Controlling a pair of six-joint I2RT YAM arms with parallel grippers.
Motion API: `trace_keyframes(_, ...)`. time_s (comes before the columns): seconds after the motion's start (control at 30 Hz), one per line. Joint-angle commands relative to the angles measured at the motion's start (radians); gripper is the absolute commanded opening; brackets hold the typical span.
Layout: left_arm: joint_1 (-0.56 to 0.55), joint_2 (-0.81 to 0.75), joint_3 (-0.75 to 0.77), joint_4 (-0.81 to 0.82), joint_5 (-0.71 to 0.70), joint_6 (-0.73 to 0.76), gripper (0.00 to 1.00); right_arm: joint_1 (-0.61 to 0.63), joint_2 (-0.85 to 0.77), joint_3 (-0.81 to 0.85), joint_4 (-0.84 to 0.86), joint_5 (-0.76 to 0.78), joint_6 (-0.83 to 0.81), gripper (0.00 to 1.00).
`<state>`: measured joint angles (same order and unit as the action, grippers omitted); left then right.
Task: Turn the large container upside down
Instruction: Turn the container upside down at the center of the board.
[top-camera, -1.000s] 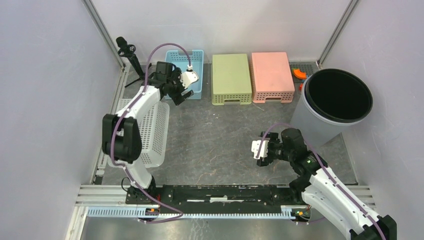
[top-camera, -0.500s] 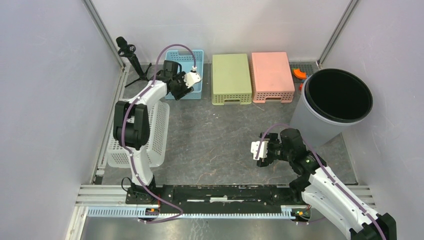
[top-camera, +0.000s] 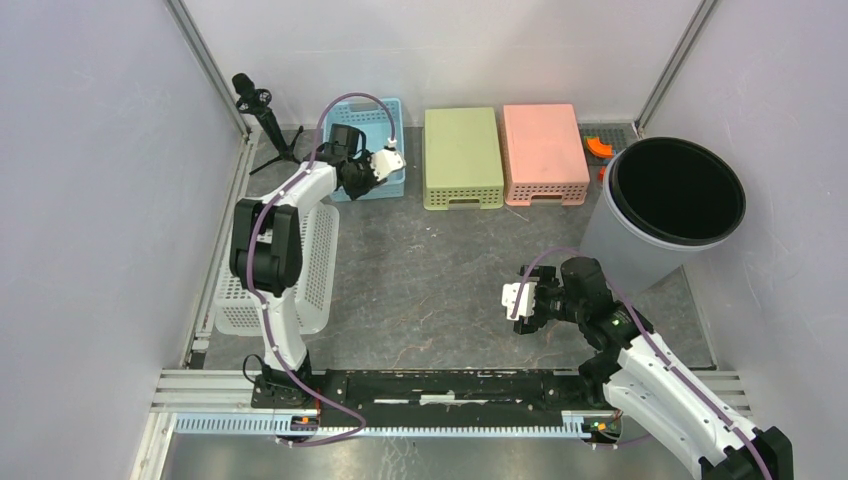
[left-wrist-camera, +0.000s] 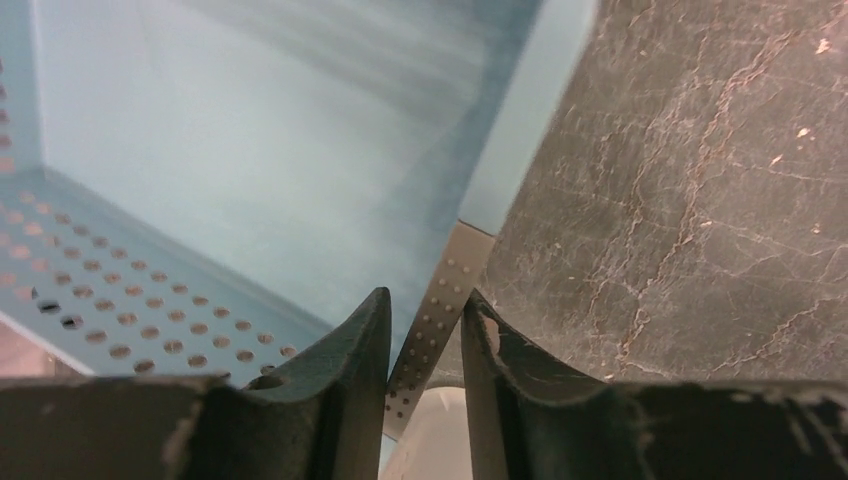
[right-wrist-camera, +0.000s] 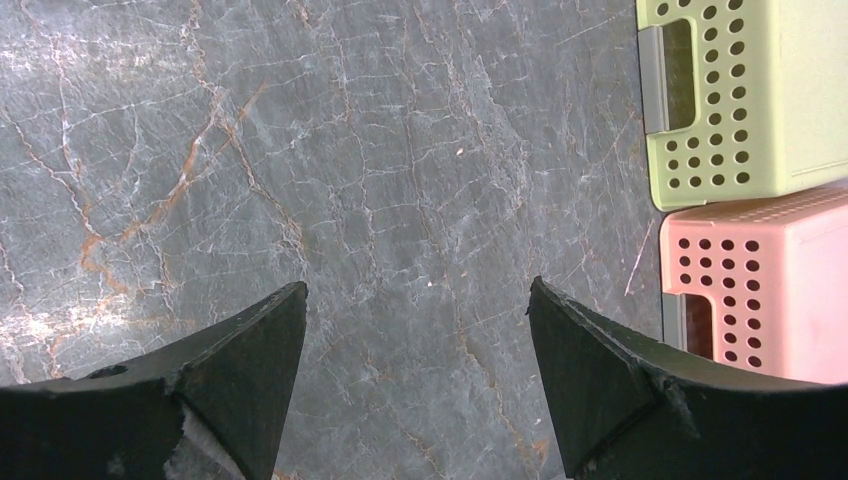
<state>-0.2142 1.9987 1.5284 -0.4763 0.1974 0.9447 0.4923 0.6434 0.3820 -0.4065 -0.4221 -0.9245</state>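
Since a second ago my left arm has come down at 11 o'clock, and my left gripper (left-wrist-camera: 425, 310) has gone from spread wide to pinched. It now clamps the thin perforated wall of the blue container (top-camera: 393, 128), one finger inside and one outside over the table (top-camera: 430, 270).

That container sits upright and open at about 11 o'clock, at the far edge, just beside the green basket (top-camera: 462, 155) at its 3 o'clock. The pink basket (top-camera: 543, 150) lies beyond that. I hold its 6 o'clock wall, near the corner closest to me.

I judge it light: thin moulded plastic with holes, and nothing showing inside it. The wall should be stiff enough to lift by but likely to flex, and its smooth face may slip or let the body swing as I roll it. A hold at the rim, deep on the wall, seems best for the tip-over.

My right gripper (right-wrist-camera: 415, 300) hangs spread and empty over bare table at 5 o'clock.
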Motion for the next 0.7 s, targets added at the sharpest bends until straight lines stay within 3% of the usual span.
trace_keyframes(0.0,-0.02,-0.036,0.019,-0.004,0.037,0.062,0.33,-0.004,-0.011,-0.003,0.011,-0.019,-0.007,0.87)
trace_keyframes(0.23,-0.035,-0.045,0.024,-0.012,0.02,0.082,0.16,-0.005,-0.013,-0.003,0.009,-0.022,-0.007,0.87)
trace_keyframes(0.67,-0.075,-0.102,0.045,0.116,-0.087,0.055,0.02,-0.007,-0.008,-0.006,0.012,-0.017,-0.005,0.87)
